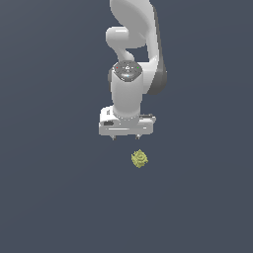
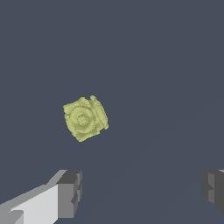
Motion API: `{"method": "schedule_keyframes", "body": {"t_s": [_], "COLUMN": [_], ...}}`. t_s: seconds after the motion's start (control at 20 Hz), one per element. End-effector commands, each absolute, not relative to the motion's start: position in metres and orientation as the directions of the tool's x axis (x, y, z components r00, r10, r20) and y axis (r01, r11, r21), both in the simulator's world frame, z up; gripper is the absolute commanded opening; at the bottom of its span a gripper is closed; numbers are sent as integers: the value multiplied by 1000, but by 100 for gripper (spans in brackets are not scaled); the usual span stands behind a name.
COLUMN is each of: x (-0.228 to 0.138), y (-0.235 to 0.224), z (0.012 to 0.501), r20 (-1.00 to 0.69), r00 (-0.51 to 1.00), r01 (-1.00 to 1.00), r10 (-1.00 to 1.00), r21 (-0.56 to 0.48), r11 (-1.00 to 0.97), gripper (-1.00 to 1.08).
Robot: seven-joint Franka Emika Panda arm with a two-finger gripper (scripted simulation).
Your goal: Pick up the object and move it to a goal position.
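Observation:
The object [image 1: 140, 158] is a small yellow-green lumpy chunk with a swirl on its face, lying on the dark grey floor. The white gripper [image 1: 126, 138] hangs above and just behind it in the exterior view, slightly toward that view's left, not touching it. Its short fingertips stand wide apart with nothing between them. In the wrist view the object [image 2: 85, 118] lies ahead of the open gripper [image 2: 142, 192], nearer to the white finger [image 2: 69, 194] than to the other one.
The white arm [image 1: 133, 44] rises from the gripper toward the top of the exterior view. The floor is a plain dark grey surface with no other objects or edges in sight.

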State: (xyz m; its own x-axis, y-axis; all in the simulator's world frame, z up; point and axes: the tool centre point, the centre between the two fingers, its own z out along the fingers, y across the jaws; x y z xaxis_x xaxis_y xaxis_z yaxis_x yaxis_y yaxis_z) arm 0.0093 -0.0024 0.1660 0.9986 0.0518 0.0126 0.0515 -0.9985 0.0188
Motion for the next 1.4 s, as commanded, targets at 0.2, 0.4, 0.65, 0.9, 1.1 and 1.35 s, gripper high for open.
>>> {"method": "schedule_keyframes", "body": {"t_s": [0.2,0.4,0.65,0.9,1.1,1.35], "x": [18,26,36,41,43,43], "y": [10,24,44,56,61,61], "z": [151,135,112,97,92,90], "r20": [7,3,0,0,0,-1], "r00": [990,972,935,904,891,891], "r01": [140,233,355,428,455,453], "r10": [141,233,355,428,455,453], "r21": [19,17,10,3,0,0], "r11": [-990,-972,-935,-904,-891,-891], "gripper": [100,100,100,100,100,100]}}
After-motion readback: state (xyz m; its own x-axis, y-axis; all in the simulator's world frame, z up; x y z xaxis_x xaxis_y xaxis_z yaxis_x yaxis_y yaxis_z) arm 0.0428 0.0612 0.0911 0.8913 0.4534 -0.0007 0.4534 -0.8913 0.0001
